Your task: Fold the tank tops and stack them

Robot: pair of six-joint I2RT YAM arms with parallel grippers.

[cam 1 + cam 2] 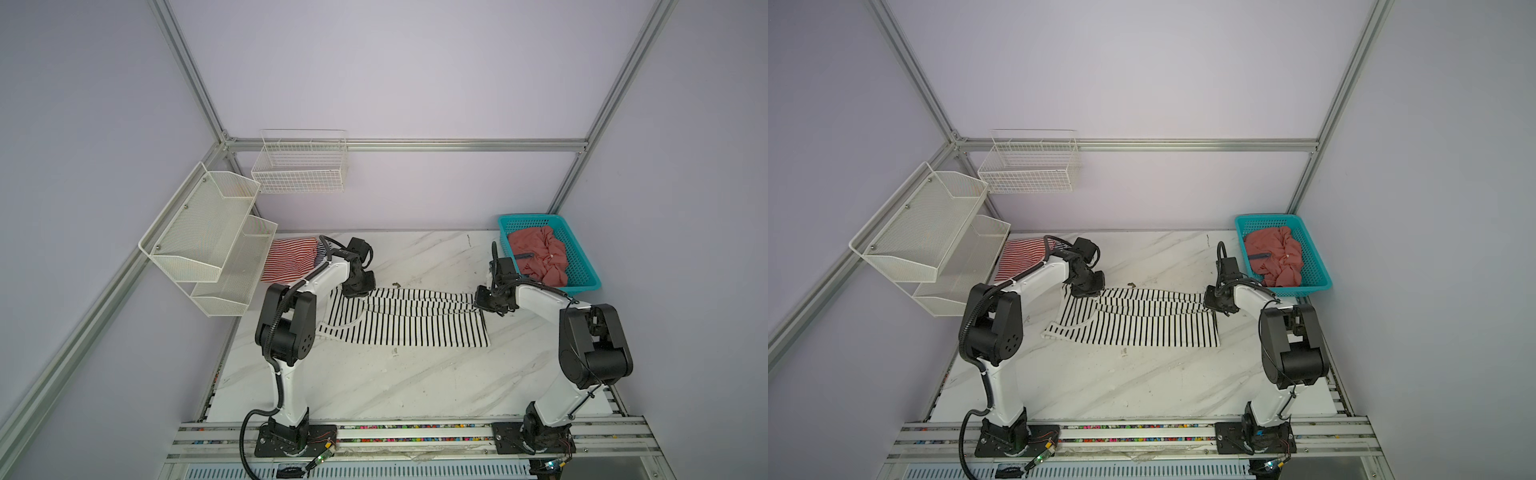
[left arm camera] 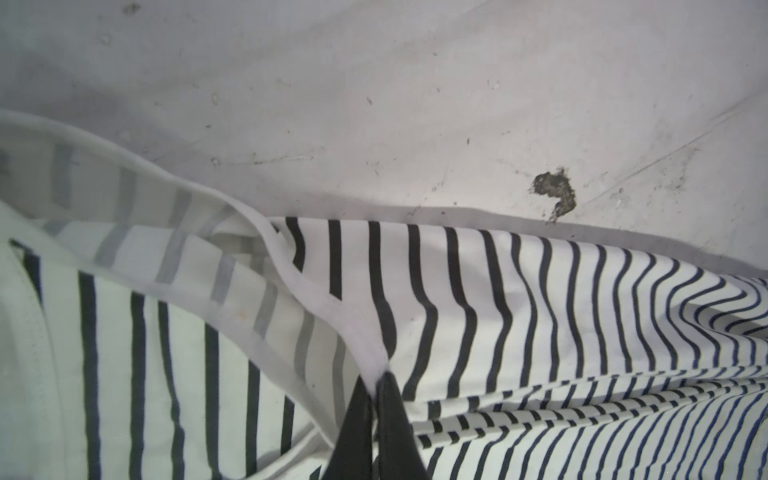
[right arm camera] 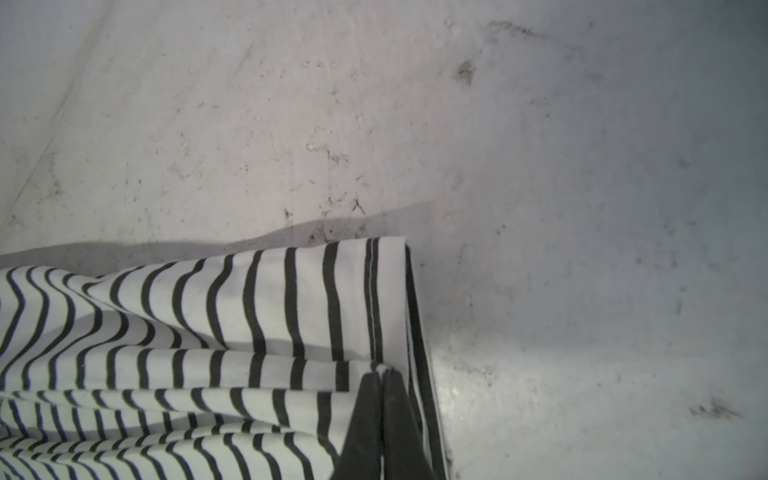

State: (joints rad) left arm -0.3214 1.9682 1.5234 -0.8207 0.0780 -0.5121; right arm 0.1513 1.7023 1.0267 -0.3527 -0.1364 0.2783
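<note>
A white tank top with black stripes (image 1: pixel 407 322) (image 1: pixel 1142 318) lies across the middle of the marble table, its far edge lifted and pulled taut between both grippers. My left gripper (image 1: pixel 353 294) (image 2: pixel 376 376) is shut on the white trim (image 2: pixel 328 307) at its left end. My right gripper (image 1: pixel 478 307) (image 3: pixel 380 372) is shut on the hem corner (image 3: pixel 390 291) at its right end. A red-white striped top (image 1: pixel 289 257) (image 1: pixel 1021 255) lies folded at the back left, with a navy-white striped edge (image 1: pixel 321 252) beside it. A salmon-red top (image 1: pixel 540 255) (image 1: pixel 1275 255) lies crumpled in the basket.
The turquoise basket (image 1: pixel 582 270) (image 1: pixel 1316 266) stands at the back right, just behind my right arm. White mesh shelves (image 1: pixel 208 237) hang over the table's left edge and a wire basket (image 1: pixel 301 166) hangs on the back wall. A dark smudge (image 2: pixel 555 193) marks the table.
</note>
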